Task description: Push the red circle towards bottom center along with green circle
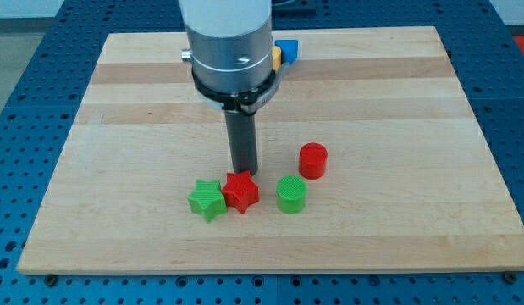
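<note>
My tip (244,172), a bare rod with no grasp, touches the red star (241,191); approach step: next, get above the red circle (312,160), pushing toward the green circle (291,194).

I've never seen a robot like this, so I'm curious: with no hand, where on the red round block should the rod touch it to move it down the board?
It cannot grip; it only pushes. My tip sits just above the red star. I would probably set it against the red circle on its upper-right wall, pushing toward the green circle, which lies to its lower left. Round walls slip, so a centred push seems safest.
</note>
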You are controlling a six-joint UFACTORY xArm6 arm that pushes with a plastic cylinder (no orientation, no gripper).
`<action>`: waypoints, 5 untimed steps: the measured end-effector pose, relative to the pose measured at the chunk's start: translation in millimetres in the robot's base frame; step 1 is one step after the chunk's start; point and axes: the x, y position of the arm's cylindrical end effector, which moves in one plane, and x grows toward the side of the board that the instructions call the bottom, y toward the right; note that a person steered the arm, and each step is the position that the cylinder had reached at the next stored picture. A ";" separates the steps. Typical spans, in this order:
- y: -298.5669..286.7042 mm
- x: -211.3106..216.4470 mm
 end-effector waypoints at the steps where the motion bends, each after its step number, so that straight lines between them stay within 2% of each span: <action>1: 1.2 -16.5; 3: 60.8 -38.3; 5: 116.6 -27.8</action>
